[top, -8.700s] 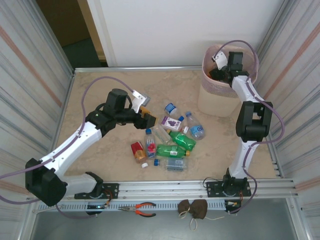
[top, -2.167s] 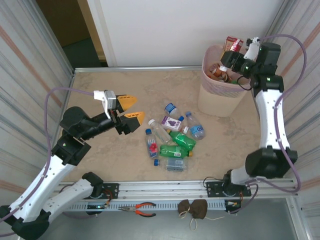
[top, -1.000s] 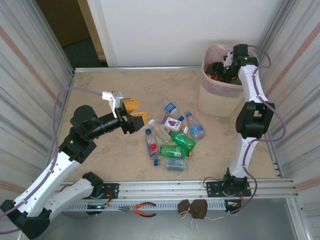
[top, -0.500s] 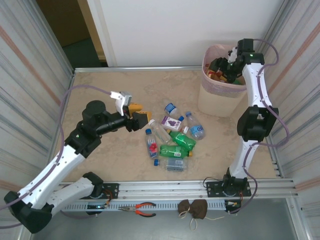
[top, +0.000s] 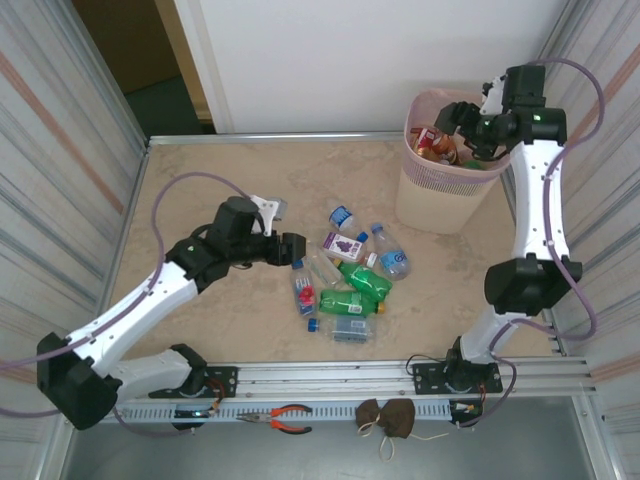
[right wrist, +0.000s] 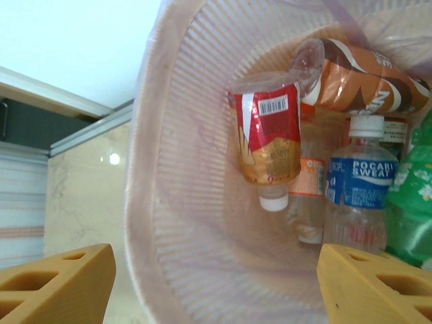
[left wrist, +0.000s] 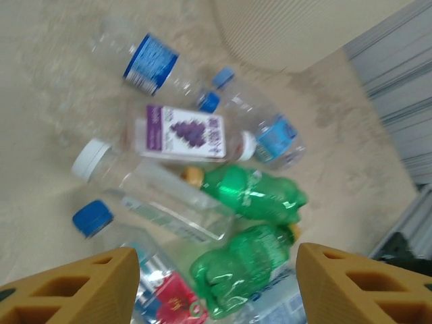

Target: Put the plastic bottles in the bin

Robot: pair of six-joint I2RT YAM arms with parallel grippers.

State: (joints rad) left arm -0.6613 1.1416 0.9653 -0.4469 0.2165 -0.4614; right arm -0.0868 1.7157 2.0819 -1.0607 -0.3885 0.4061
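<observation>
left gripper [top: 290,248]: jaws apart, empty, has moved in on the plastic bottles [top: 346,299] at frame centre | right gripper [top: 468,118]: spread, empty, risen above bin [top: 430,205], upper right

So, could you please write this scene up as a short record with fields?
bin: pale pink, far right corner of the table
bottles in bin: several
bottles on table: a pile near the middle
left gripper: open, holding nothing, at the pile's left edge
right gripper: open, holding nothing, above the bin's mouth
task: unfinished
</observation>
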